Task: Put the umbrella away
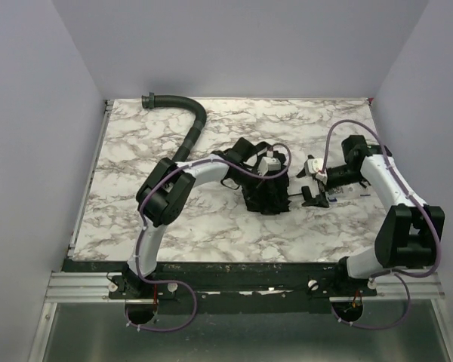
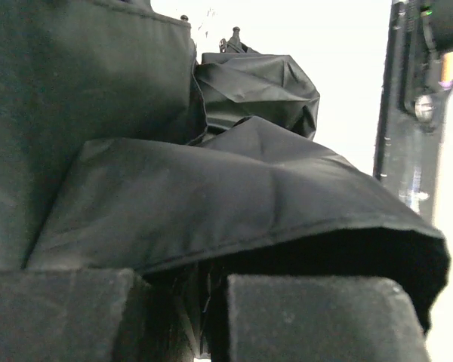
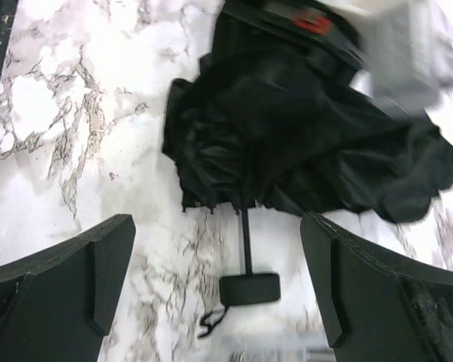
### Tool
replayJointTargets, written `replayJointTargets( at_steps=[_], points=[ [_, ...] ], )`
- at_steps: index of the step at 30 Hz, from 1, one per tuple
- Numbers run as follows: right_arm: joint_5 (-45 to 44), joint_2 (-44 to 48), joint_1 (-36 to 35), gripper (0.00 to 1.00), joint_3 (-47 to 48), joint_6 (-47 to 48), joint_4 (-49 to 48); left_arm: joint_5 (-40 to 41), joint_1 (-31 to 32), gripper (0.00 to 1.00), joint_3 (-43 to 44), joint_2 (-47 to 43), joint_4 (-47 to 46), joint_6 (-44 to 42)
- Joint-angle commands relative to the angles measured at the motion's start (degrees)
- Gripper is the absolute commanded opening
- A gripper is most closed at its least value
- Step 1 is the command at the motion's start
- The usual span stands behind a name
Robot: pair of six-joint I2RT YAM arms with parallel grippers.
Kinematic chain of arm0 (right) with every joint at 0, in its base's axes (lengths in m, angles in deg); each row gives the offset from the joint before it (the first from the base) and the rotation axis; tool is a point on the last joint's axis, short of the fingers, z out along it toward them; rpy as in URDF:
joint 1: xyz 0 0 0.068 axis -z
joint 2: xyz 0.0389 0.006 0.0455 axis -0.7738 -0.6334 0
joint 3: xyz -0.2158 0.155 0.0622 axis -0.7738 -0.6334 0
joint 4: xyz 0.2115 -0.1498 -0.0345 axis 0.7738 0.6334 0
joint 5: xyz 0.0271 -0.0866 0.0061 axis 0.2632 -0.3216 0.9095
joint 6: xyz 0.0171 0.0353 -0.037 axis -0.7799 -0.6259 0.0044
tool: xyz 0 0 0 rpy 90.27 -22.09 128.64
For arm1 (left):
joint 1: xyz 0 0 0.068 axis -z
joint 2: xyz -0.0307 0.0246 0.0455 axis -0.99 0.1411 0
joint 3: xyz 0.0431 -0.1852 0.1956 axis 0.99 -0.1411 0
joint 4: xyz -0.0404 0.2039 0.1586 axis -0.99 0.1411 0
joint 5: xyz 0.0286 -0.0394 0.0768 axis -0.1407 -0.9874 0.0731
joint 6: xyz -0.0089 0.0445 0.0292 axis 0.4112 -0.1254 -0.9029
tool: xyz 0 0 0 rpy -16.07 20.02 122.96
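Umbrella (image 1: 266, 192) lies bundled mid-table (image 1: 136, 136), left gripper (image 2: 181, 302) pinching its canopy fabric, right gripper (image 3: 215, 226) spread wide just short of the handle (image 3: 249, 289); advise closing squarely on the handle, not the thin shaft.

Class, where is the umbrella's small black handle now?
Right wrist view: the small black handle lies on the marble table, framed by the open right gripper, below the crumpled black canopy.

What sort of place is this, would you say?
Likely a robotics test cell: a white marble-patterned tabletop, plain pale walls boxing it in, and an aluminium mounting rail at its near edge.
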Motion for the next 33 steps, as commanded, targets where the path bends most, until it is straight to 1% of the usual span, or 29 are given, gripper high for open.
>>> replayJointTargets(
  at_steps=[1,2,4,6,9,11,13,17,18,19,21,23,25,26,28,31,33],
  points=[
    [1.72,2.88,-6.22,1.0,-6.44,3.26,-13.75,-2.83,-4.13,0.0,7.08,11.89,25.56,4.0],
    [-1.38,4.35,-9.57,1.0,-9.14,-2.21,-21.38,-3.6,-4.47,0.0,9.06,13.67,27.16,4.62],
    [-8.61,5.71,-14.91,1.0,-13.31,-8.93,-31.89,-4.69,-5.12,0.0,11.98,16.12,28.9,5.82],
    [-11.36,4.91,-17.67,1.0,-15.58,-15.01,-40.05,-5.69,-5.44,0.0,13.25,17.32,29.37,6.43],
    [-18.47,3.94,-20.89,1.0,-20.19,-19.69,-52.64,-6.16,-5.53,0.0,13.6,17.34,29.09,7.03],
    [-22.24,2.6,-22.13,1.0,-22.2,-21.05,-57.68,-5.68,-5.58,0.0,13.61,16.94,28.81,7.8],
    [-25.9,0.41,-22.88,1.0,-23.22,-21.56,-59.91,-5.56,-5.58,0.0,13.45,16.24,28.35,8.49],
    [-30.98,-3.3,-24.23,1.0,-26.34,-22.85,-66.02,-6.72,-5.58,0.08,13.05,14.47,26.84,9.14],
    [-31.55,-4.08,-24.78,1.0,-26.7,-23.51,-66.74,-7.13,-5.56,0.1,13.18,14.11,26.58,9.13],
    [-31.98,-4.97,-25.61,0.98,-26.7,-23.8,-66.57,-7.7,-5.59,0.14,13.32,13.75,26.27,10.84],
    [-33.17,-6.63,-27.6,0.9,-26.46,-24.5,-65.45,-8.62,-5.63,0.22,13.19,12.6,24.68,12.1],
    [-34.02,-9.03,-28.77,0.74,-24.46,-25.16,-61.26,-9.26,-5.58,0.3,12.37,10.48,21.78,13.8],
    [-34.06,-11.07,-29.07,0.55,-22.41,-25.53,-56.03,-10.18,-5.83,0.41,10.46,7.39,17.28,16.41],
    [-33.87,-11.64,-29.07,0.48,-21.98,-25.21,-53.71,-9.97,-6.08,0.48,9.27,5.25,14.68,18.09],
    [-32.71,-11.95,-29.06,0.38,-21.46,-24.25,-49.37,-10.13,-6.73,0.57,6.73,1.18,8.82,21.65],
    [-30.38,-11.47,-29.07,0.3,-20.78,-22.99,-43.29,-9.39,-8.07,0.68,4.39,-4.02,2.59,24.49],
    [-29.18,-11.41,-29.07,0.28,-20.1,-22.66,-39.85,-7.9,-9.11,0.71,2.34,-7.63,-0.6,25.21]
  ],
)
